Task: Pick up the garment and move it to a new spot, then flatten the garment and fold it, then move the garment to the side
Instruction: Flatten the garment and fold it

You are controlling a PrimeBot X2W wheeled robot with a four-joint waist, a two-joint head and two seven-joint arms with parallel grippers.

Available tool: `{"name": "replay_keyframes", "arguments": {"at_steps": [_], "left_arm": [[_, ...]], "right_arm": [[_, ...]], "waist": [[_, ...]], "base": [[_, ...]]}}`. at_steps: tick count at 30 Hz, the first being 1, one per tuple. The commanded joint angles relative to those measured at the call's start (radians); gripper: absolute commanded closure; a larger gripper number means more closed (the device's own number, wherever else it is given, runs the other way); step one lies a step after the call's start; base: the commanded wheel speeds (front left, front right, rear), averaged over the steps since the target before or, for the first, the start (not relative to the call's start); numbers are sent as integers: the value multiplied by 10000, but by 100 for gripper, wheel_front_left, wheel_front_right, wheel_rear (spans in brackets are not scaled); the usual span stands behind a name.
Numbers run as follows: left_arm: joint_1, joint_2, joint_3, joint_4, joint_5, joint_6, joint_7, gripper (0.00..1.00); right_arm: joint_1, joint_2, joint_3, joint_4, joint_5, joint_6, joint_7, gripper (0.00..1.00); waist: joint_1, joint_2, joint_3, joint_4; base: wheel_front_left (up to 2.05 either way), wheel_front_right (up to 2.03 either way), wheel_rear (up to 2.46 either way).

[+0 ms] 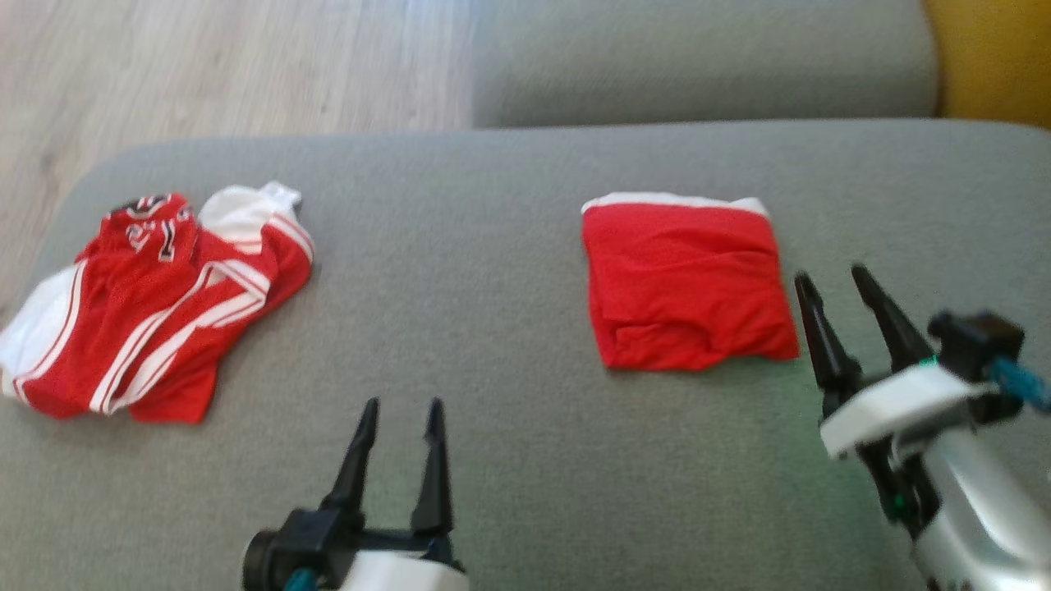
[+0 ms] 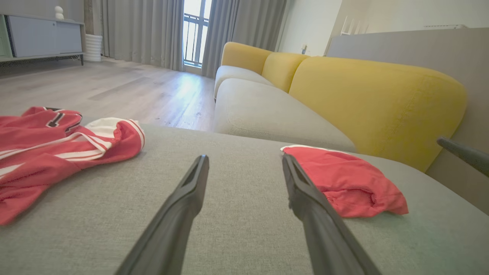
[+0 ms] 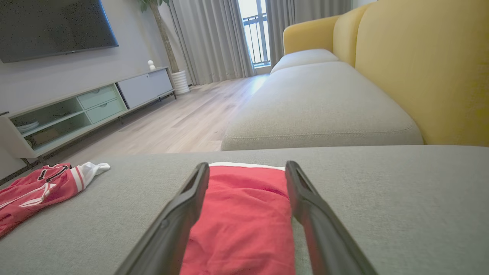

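Note:
A red garment (image 1: pixel 686 283) with a white band along its far edge lies folded into a rough square on the grey sofa seat (image 1: pixel 493 271). My right gripper (image 1: pixel 829 275) hovers just right of it, open and holding nothing. In the right wrist view the garment (image 3: pixel 244 214) lies below and between the spread fingers of that gripper (image 3: pixel 247 165). My left gripper (image 1: pixel 402 406) stands open over bare cushion near the front middle. Its own view has the folded garment (image 2: pixel 347 183) just right of the left gripper (image 2: pixel 244 158).
A crumpled red and white jersey (image 1: pixel 156 304) lies at the seat's left end, near the edge. Beyond are a second grey seat cushion (image 1: pixel 698 57), the yellow backrest (image 2: pixel 374 99) on the right, wooden floor (image 1: pixel 205 66) and a TV cabinet (image 3: pixel 76 110).

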State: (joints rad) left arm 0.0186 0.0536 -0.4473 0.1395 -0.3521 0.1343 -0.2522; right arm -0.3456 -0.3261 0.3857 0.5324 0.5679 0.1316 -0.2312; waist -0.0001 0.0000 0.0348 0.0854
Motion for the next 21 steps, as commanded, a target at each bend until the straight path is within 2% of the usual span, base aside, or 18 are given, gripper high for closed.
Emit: {"name": "replay_keyframes", "arguments": {"at_steps": [1, 11, 21], "left_arm": [[192, -34, 710, -565, 214, 173, -95, 0], [1278, -34, 1614, -995, 789, 339, -95, 0], [1887, -34, 1700, -1123, 1007, 352, -95, 0]], "right_arm": [[578, 79, -341, -611, -389, -9, -254, 0], [2979, 763, -1524, -2728, -1633, -9, -303, 0], [4222, 1094, -1920, -3452, -2269, -9, -305, 0]], "waist": [[1, 0, -591, -357], [1, 0, -1116, -542], [1, 0, -1367, -507]], "base": [[0, 0, 0], [0, 0, 0], [0, 0, 0]]}}
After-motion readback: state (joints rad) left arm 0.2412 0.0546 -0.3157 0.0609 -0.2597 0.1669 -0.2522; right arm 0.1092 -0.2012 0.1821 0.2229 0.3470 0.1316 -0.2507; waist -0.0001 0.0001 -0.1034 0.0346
